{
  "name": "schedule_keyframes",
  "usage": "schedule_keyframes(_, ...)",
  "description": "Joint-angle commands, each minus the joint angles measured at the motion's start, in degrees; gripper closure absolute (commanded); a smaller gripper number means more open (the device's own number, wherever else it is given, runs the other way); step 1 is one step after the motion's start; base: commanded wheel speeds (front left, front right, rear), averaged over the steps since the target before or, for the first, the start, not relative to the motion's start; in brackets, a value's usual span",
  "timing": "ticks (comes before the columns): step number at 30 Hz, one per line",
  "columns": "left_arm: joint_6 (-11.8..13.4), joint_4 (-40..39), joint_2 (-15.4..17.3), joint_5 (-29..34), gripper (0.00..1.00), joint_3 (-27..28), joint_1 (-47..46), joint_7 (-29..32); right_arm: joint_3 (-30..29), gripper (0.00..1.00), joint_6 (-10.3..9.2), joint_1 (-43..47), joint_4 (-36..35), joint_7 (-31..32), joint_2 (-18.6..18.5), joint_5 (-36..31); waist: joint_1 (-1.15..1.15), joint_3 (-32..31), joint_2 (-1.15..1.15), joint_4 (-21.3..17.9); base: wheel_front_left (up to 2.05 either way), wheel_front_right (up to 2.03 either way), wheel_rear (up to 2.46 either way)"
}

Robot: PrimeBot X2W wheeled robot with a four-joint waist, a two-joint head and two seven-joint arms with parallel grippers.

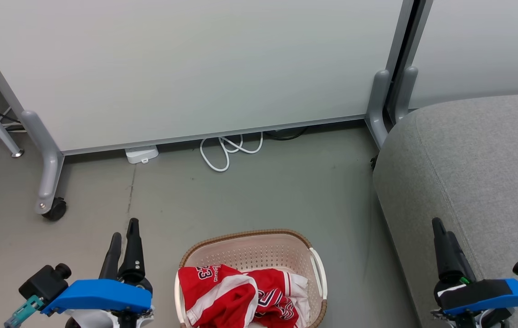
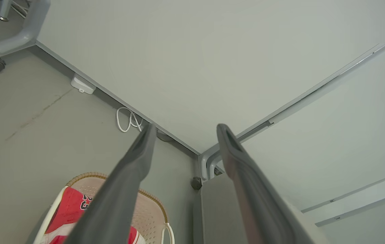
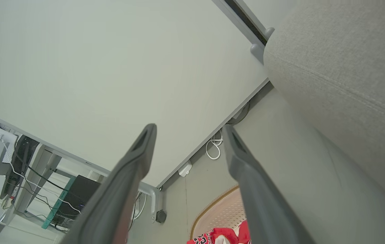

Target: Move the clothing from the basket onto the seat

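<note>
You had the left claw (image 1: 124, 230) and the right claw (image 1: 441, 230) both released, at seven and five o'clock in the head view. The clothing (image 1: 236, 294) lay bunched inside the basket (image 1: 245, 235) at six o'clock, with the seat (image 1: 482, 173) at three o'clock.

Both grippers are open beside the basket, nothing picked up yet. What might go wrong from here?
1. The red clothing lies bunched in the basket; one grab may lift both garments, and a trailing one could drop to the floor.
2. A finger of the left gripper or right gripper might snag the basket's perforated wall or white handle and drag it.
3. The seat has a rounded edge; clothing laid near it may slide off.
</note>
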Motion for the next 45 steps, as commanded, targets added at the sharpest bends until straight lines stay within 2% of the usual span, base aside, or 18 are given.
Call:
schedule_keyframes(1,0.2,-1.0,0.4,2.5,0.0,-0.4,-1.4,-0.6,0.1,0.0,0.08,-1.1,-0.7,-0.6,-0.5,-2.3,0.0,0.0,0.0,0.0,0.0,0.0,0.0)
schedule_keyframes(21,-0.3,-0.8,0.6,17.2,0.0,-2.8,-1.6,-3.9,0.9,0.0,0.1,-1.2,-0.3,-3.9,-0.6,-16.0,0.0,0.0,0.0,0.3,0.0,0.0,0.0)
schedule_keyframes(45,-0.4,0.6,0.1,29.1,0.0,-3.6,-1.6,-7.4,1.3,0.0,0.13,-1.4,-0.1,-7.1,-0.7,-30.5,0.0,0.2,0.0,0.5,0.0,0.0,0.0)
